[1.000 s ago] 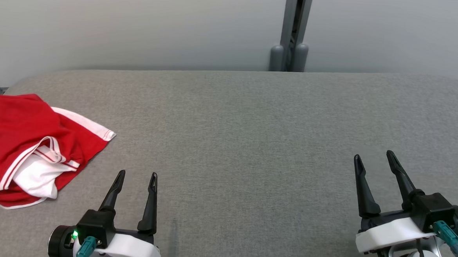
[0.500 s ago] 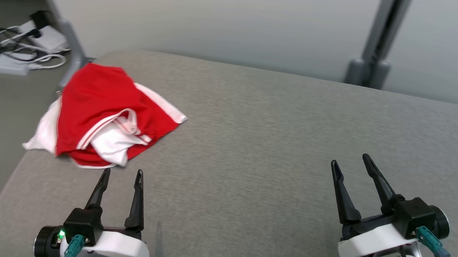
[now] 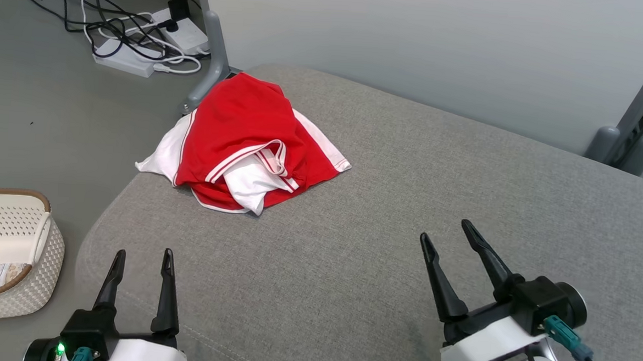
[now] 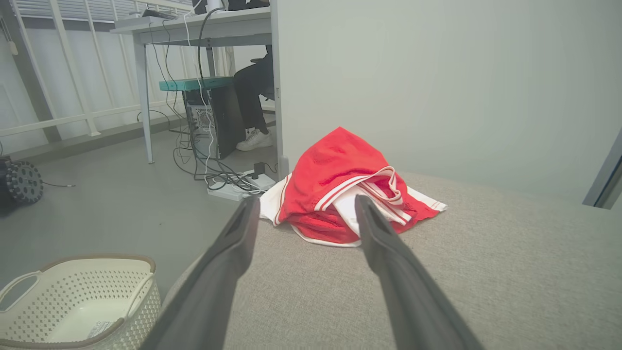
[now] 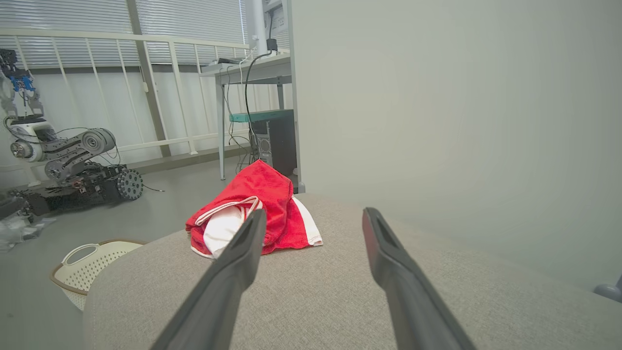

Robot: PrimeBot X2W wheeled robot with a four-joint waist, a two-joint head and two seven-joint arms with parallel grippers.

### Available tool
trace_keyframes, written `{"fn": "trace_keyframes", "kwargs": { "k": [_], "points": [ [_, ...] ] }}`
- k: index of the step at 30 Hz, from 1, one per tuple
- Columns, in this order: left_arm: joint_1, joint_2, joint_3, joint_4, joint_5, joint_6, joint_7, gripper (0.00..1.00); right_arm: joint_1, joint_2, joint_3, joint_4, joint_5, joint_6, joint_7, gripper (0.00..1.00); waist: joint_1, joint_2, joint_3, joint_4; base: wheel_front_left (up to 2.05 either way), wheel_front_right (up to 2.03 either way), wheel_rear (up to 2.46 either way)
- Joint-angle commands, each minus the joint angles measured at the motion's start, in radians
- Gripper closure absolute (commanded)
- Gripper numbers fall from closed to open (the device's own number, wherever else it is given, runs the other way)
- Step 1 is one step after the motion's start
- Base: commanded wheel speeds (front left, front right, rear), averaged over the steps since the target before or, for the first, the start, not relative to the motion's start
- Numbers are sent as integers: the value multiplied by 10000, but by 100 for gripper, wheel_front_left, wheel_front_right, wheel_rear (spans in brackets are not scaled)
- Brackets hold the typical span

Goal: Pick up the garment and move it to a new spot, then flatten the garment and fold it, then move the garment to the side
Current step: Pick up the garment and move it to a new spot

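From my seat I see the garment [image 3: 246, 138], a red top with white trim, lying in a crumpled heap on the far left corner of the grey padded table [image 3: 386, 206], with a white flap spilling over the table's left edge. My left gripper [image 3: 144, 252] hovers over the table's near left corner, its two dark fingers spread apart with nothing between them. In its wrist view they frame the heap from well short of it. My right gripper [image 3: 444, 230] hangs over the table's near right part, jaws likewise released and empty, and it is well apart from the cloth. Neither gripper touches the table's cover as far as I can tell. On the floor just off the table's near left corner stands a cream perforated basket [image 3: 29, 292] with a brown rim. Beyond the table's far left corner, white power strips [image 3: 121, 63] and tangled black cables [image 3: 115, 24] lie on the grey floor beside a grey post [image 3: 212, 59]. A pale wall panel [image 3: 417, 42] stands behind the table's far edge.
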Motion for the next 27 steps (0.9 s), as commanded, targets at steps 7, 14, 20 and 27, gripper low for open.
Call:
{"fn": "trace_keyframes", "kwargs": {
  "k": [7, 14, 20, 27],
  "points": [
    [339, 32, 119, -395, -169, 314, -50, 0, -445, -80, 468, 388, 142, -3, -26, 0, 0, 0, 52, 90, 0, 0, 0],
    [352, 32, 94, -461, -190, 330, -50, 0, -542, -80, 503, 494, 197, -3, -26, 0, 0, 0, -39, 50, 0, 0, 0],
    [240, 32, 155, -297, -203, 179, -50, 0, -270, -80, 287, 373, 181, -3, -25, 0, 0, 0, -102, -14, 0, 0, 0],
    [-224, 34, 370, 116, -398, -140, -51, 0, -136, -78, -96, 69, -102, -3, -26, 0, 0, 0, 165, -33, 0, 0, 0]
  ]
}}
